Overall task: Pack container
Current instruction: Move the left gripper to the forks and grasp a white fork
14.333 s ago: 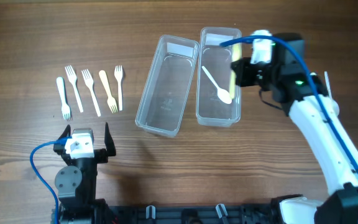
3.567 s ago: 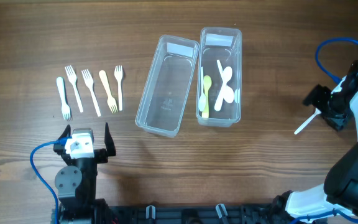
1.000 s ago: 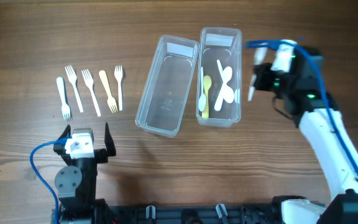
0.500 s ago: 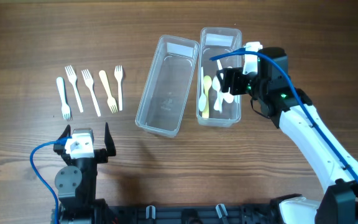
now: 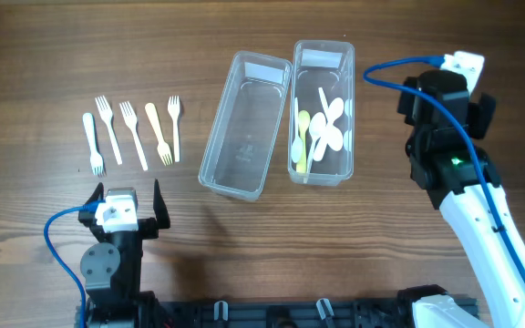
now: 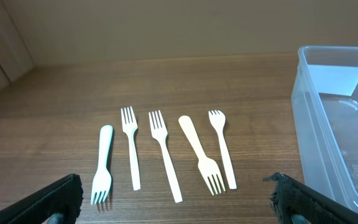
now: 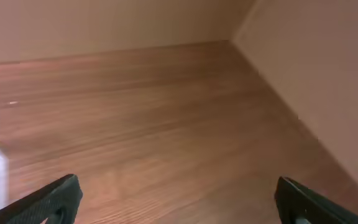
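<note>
The left gripper (image 5: 128, 197) is parked low at the near edge of the counter (image 5: 44, 55). Its jaws are spread wide with nothing between them. In its wrist view the fingertips (image 6: 61, 198) poke in at the bottom corners and the cutlery is laid out straight ahead.

Next out is a row of five plastic forks (image 6: 165, 155), lying side by side on the bare wood without touching. Four are white and the fourth from the left is cream. They're not all pointing the same way: the first and fourth have their tines toward the robot, and the other three point away.

Right of the forks is the empty container (image 5: 244, 128), a long clear tub sitting slightly slanted, with just a white label at its far end. Right next to it is the second container (image 5: 322, 175), same kind of tub but squarer to the counter. This one holds the plastic spoons (image 5: 331, 128). There's one yellow-green spoon (image 5: 302, 137) along the left wall and a pile of white ones, maybe four, but they overlap too much to count.

The right arm comes up from the near right corner. The right gripper (image 5: 440, 91) hangs off to the right of the second container, clear of its rim, over bare counter. Its jaws are wide apart and it's carrying nothing.
</note>
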{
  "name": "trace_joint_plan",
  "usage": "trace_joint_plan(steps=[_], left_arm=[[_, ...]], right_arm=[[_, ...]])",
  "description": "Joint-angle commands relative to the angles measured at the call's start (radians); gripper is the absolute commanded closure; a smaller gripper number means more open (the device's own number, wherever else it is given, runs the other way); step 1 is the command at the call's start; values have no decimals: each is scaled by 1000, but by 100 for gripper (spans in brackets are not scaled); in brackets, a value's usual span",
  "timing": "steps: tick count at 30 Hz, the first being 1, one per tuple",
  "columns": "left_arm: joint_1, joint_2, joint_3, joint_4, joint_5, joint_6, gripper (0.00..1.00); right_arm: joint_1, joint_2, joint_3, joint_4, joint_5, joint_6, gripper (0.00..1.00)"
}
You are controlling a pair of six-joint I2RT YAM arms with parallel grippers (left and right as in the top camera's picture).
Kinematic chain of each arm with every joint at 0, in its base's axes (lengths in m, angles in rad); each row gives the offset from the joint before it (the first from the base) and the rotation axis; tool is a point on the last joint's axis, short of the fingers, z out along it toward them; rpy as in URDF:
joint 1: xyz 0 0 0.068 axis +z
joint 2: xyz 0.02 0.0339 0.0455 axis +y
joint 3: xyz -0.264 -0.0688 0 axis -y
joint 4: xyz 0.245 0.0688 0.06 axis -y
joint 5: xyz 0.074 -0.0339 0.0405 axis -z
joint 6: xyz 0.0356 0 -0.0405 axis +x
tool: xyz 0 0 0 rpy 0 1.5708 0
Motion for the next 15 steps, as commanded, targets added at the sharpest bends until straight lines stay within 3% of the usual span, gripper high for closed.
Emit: trace_joint_plan(steps=[1, 15], left_arm=[[3, -7, -8, 5, 1, 19, 0], [3, -7, -8, 5, 1, 19, 0]], right_arm=[[0, 8, 13, -1, 72, -13, 0], [0, 11, 13, 0, -221, -14, 0]])
